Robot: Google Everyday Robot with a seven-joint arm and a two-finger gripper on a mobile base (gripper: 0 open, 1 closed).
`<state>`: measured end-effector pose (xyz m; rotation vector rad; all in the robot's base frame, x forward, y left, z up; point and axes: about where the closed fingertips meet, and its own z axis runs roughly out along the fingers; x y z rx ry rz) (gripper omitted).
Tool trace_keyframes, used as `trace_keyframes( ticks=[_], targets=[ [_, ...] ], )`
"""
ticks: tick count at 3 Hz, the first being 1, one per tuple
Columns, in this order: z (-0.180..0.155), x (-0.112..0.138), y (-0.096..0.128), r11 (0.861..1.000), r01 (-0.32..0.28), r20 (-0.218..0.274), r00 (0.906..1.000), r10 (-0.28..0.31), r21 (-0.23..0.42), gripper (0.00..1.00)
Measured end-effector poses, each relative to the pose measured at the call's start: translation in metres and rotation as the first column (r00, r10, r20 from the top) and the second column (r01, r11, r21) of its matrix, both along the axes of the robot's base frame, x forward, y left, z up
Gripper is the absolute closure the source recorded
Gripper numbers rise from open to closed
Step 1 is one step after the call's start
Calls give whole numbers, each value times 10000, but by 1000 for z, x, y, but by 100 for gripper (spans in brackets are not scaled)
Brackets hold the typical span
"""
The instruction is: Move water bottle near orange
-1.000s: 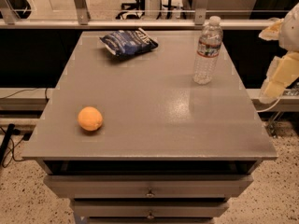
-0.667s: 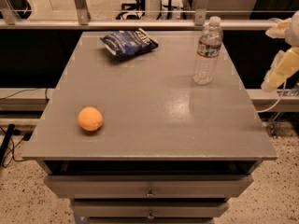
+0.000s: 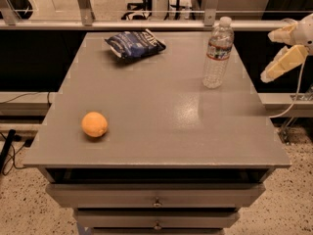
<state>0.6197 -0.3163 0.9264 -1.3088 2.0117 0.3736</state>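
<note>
While the water bottle (image 3: 217, 53) stands upright at the back right of the table (image 3: 161, 131), well apart from the orange (image 3: 94, 124) at front left, the whole move is left. The gripper (image 3: 268, 58) hangs right of the bottle, spread and empty.

A grey table (image 3: 161, 131) with drawers (image 3: 122, 196) stands on speckled floor (image 3: 19, 210), a railing (image 3: 146, 24) behind.

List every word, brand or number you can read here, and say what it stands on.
Clear ribbed plastic water bottle: label print too blurred to read.
Dark blue crinkled snack bag: white lettering too blurred to read.
Small round orange, cream gripper right of the grey table, jaws apart: no text.
</note>
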Motion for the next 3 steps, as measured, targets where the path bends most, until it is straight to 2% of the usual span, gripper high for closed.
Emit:
trace_keyframes(
  ticks=[1, 2, 3],
  targets=[
    [1, 7, 15, 9936, -142, 55, 9999, 136, 1123, 0],
    [9, 10, 35, 9768, -437, 130, 9990, 419, 2096, 0],
    [21, 12, 58, 9538, -813, 282, 9967, 764, 2894, 0]
  ],
)
